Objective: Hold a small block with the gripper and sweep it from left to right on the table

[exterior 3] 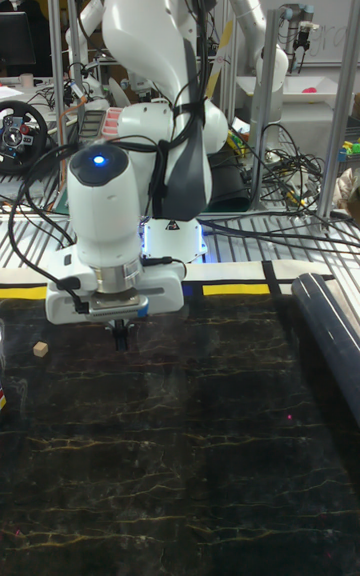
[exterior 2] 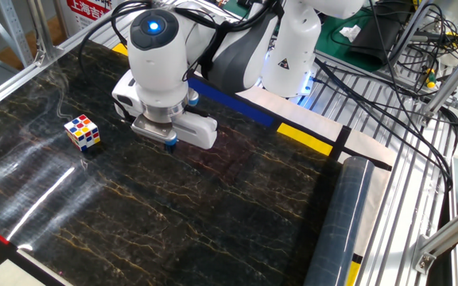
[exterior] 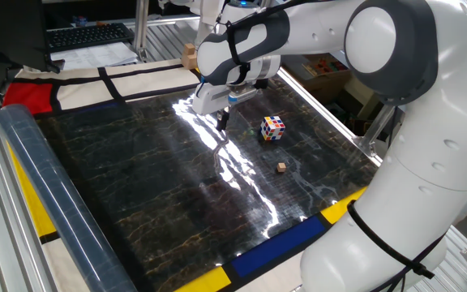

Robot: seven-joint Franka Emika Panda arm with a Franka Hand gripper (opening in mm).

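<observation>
A: Starting at the left of the tall fixed view, where's the small block [exterior 3: 41, 348]?

B: Lying loose on the table [exterior 3: 200, 456], well left of the gripper [exterior 3: 121, 335], touching nothing. In one fixed view it sits alone [exterior: 281, 167], nearer the camera than the puzzle cube [exterior: 272, 128].

A: So the gripper holds nothing?

B: Nothing shows between the fingers. They look drawn close together, hanging well above the marble, though the tips are too small and dark to call it, so I cannot tell if they are fully shut.

A: Why is it parked there?

B: My guess: the pickup hasn't begun. It would have to travel to the block and spread its fingers around it.

A: What does each view add?

B: The other fixed view shows the cube [exterior 2: 82, 132] left of the gripper [exterior 2: 170, 143] but hides the block entirely. Only one fixed view shows the taller wooden block [exterior: 189, 57] behind the arm at the far edge, off the marble
</observation>
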